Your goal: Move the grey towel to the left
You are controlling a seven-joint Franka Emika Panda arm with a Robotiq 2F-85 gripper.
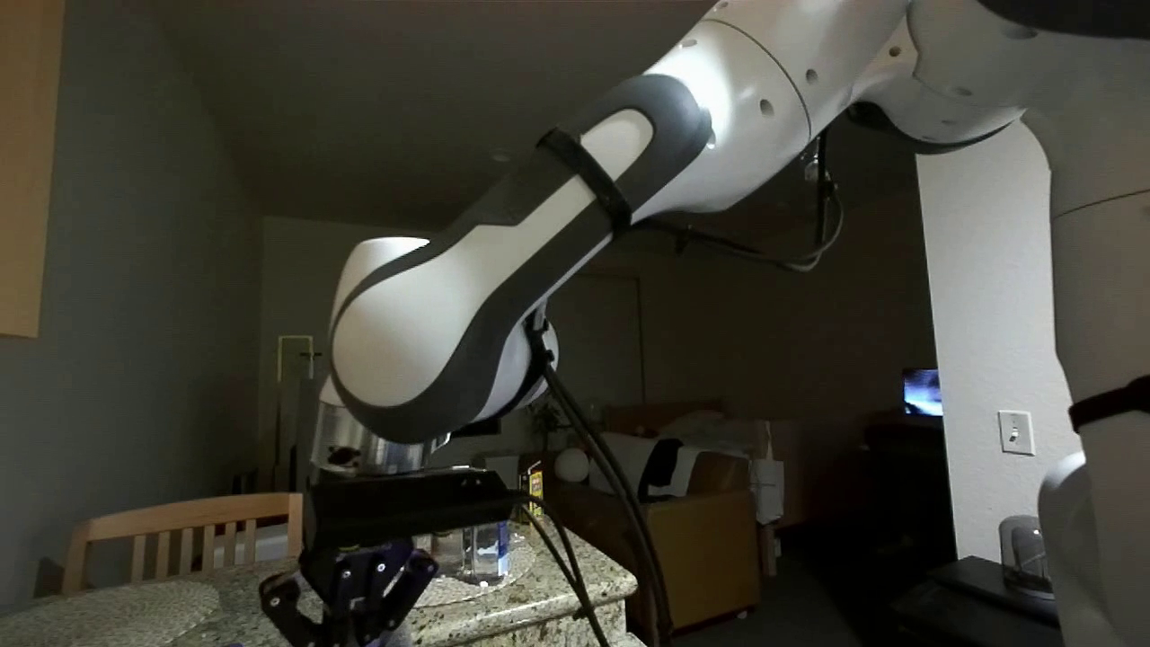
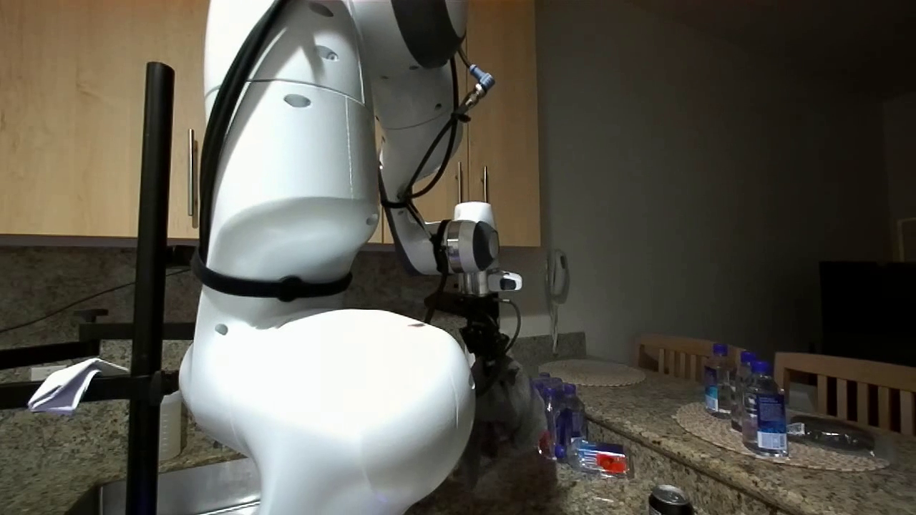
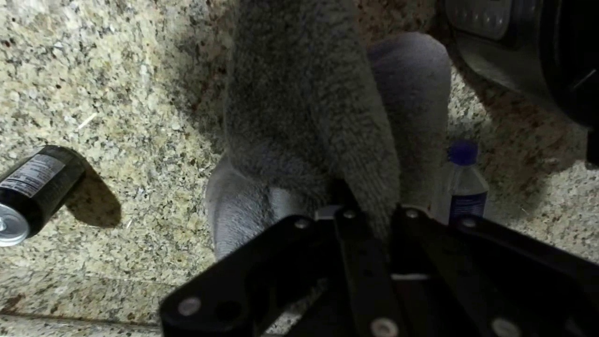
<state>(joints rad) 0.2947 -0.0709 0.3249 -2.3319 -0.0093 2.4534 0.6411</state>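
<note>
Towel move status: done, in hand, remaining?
Done: grasp. The gripper is shut on the towel in the wrist view.
In hand: the carry, probably; the towel hangs from the gripper in an exterior view, but whether it clears the counter is unclear.
Remaining: likely finishing the leftward move, then release, since the gripper hasn't let go.

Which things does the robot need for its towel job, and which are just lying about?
For the job:
grey towel
gripper, holding the towel

Just lying about:
black can
sideways bottle
three standing bottles on a round mat
</note>
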